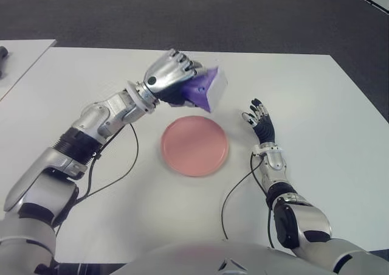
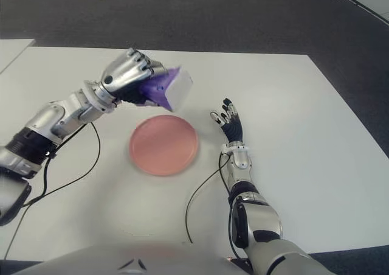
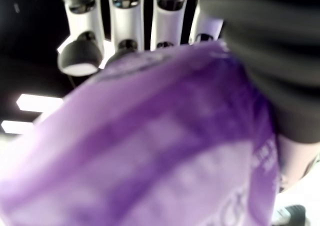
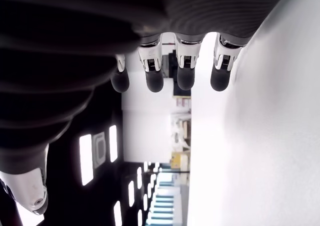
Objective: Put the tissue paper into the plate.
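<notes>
A purple and white tissue pack (image 1: 209, 89) hangs in the air just beyond the far rim of the pink plate (image 1: 194, 145), gripped by my left hand (image 1: 173, 74), whose fingers curl over its top. The left wrist view is filled by the purple tissue pack (image 3: 150, 151) under my fingers (image 3: 125, 41). The plate lies flat on the white table (image 1: 316, 104) with nothing in it. My right hand (image 1: 260, 118) shows to the right of the plate, fingers straight and holding nothing (image 4: 170, 73).
A second white table edge (image 1: 18, 56) shows at the far left with a dark object on it. Black cables (image 1: 121, 171) trail from both arms across the table near the front. Dark carpet lies beyond the far edge.
</notes>
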Robot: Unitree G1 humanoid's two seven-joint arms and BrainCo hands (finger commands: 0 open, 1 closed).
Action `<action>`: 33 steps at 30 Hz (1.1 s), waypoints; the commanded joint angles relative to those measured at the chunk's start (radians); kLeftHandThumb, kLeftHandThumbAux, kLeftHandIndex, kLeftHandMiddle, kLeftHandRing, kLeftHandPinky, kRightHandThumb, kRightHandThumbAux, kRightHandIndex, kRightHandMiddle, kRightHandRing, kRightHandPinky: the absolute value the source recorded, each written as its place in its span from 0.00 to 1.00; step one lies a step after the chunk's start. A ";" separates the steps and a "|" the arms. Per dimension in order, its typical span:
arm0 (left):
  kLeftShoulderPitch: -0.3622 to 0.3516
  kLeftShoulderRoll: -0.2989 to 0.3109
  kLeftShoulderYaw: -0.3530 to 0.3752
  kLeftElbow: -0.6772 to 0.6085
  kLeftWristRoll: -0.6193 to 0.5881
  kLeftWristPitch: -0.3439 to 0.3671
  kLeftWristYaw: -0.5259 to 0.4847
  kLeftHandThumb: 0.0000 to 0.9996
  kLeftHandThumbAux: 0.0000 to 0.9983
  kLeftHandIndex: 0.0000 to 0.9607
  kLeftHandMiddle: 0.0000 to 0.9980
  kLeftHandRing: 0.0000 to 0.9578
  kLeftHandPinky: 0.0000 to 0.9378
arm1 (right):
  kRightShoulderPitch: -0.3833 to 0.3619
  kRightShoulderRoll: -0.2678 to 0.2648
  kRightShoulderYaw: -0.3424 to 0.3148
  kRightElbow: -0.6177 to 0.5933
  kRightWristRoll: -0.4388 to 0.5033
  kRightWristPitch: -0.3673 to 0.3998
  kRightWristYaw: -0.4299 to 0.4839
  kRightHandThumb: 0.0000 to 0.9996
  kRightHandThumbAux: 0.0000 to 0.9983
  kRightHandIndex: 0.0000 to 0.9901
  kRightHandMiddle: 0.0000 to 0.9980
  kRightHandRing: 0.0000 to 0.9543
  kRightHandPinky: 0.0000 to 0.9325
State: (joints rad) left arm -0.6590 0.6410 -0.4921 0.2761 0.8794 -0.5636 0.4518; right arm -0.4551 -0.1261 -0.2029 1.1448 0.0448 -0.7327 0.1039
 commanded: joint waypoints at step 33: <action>-0.020 -0.145 -0.150 0.301 0.183 -0.098 -0.045 0.75 0.69 0.46 0.83 0.87 0.89 | 0.076 0.026 0.004 0.029 0.004 0.035 -0.008 0.05 0.59 0.00 0.00 0.00 0.00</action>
State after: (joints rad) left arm -0.6895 0.4835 -0.6285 0.5865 1.0397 -0.6833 0.4385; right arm -0.4426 -0.1200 -0.2011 1.1330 0.0439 -0.7332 0.0967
